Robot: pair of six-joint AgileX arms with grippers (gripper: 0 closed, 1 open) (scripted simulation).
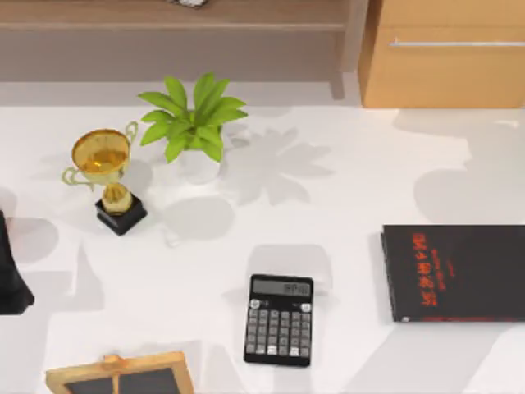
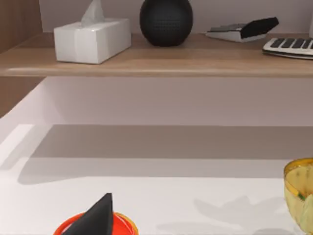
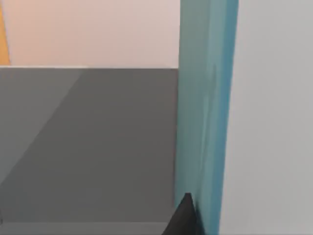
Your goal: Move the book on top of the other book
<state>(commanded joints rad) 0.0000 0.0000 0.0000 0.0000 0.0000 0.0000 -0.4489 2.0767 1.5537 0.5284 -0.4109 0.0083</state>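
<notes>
The book [image 3: 208, 112] has a teal-blue cover and white page edges, and it stands on edge very close in the right wrist view. My right gripper [image 3: 195, 220] is shut on it, with one black fingertip [image 3: 183, 215] pressed against the teal cover and the other hidden behind the book. The other book [image 1: 455, 272], thin and black with red lettering, lies flat at the table's right edge in the top view. My left arm [image 1: 10, 275] is parked at the far left edge of the table.
A black calculator [image 1: 280, 319] lies front centre. A gold trophy [image 1: 107, 176] and a potted plant [image 1: 193, 123] stand at the back left, and a wooden frame [image 1: 123, 375] sits at the front left. A shelf [image 2: 156, 61] with a tissue box and a wooden cabinet [image 1: 443, 53] line the back.
</notes>
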